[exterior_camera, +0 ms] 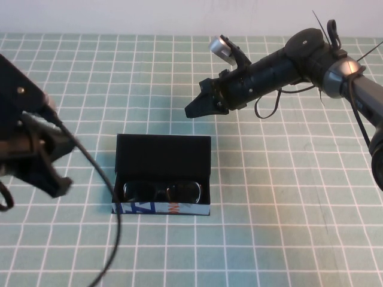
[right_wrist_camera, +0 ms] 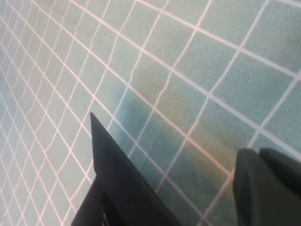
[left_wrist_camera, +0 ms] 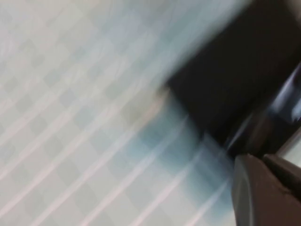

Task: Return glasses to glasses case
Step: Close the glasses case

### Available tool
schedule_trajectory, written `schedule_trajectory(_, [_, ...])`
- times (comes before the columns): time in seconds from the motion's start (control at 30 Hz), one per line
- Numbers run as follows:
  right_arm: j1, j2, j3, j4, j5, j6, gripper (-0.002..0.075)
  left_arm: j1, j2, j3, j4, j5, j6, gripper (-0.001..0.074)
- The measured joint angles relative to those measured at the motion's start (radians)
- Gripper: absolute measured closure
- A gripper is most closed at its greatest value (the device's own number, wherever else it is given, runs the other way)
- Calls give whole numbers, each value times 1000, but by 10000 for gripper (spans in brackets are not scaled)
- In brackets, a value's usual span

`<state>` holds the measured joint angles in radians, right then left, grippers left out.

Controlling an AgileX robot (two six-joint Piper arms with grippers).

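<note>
The glasses (exterior_camera: 161, 192) already lie inside the glasses case (exterior_camera: 163, 174), lenses facing up, their long axis running along the case's own length, parallel to the printed blue, white and orange front wall. The lid stands upright behind them, so what remains, by my reading, is to swing that lid down and forward over the frames.

The left gripper (exterior_camera: 51, 179) hangs well above the case, and the case lies just off to its side, across the line of its fingers; it looks the farther of the two. Its jaws are pressed together, though its wrist view is smeared and shows only a dark edge of the case.

The right gripper (exterior_camera: 194, 109) is held above and behind the case, so the lid's top edge lies ahead of and below its tip. Its jaws appear pressed together into one dark point and hold nothing. From there it sits behind the lid, well placed to push the lid forward and down along the hinge line, which runs roughly along its reach
</note>
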<state>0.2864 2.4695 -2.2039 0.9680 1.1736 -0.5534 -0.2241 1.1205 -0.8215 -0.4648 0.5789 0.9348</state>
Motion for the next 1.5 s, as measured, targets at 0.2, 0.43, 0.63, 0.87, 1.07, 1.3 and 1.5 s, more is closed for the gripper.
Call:
schedule_trajectory(0.2, [0, 0, 0, 8, 3, -7, 737, -55, -9, 230, -863, -150, 641, 736])
schedule_trajectory(0.43, [0, 0, 0, 28, -1, -48, 737, -262, 27, 361, -1237, -473, 976, 736])
schedule_trajectory(0.63, [0, 0, 0, 30, -1, -57, 737, -339, 200, 361, -1255, -384, 952, 736])
schedule_trajectory(0.87, [0, 0, 0, 30, 21, -59, 737, -339, 290, 334, -1255, -354, 993, 736])
schedule_trajectory(1.07, [0, 0, 0, 30, 33, -59, 737, -339, 221, 293, -1171, -130, 1076, 736])
schedule_trajectory(1.3, [0, 0, 0, 30, 33, -59, 737, -344, 222, 122, -344, 311, 515, 736])
schedule_trajectory(1.5, [0, 0, 0, 30, 35, -59, 737, -263, 244, 24, 327, 218, -213, 736])
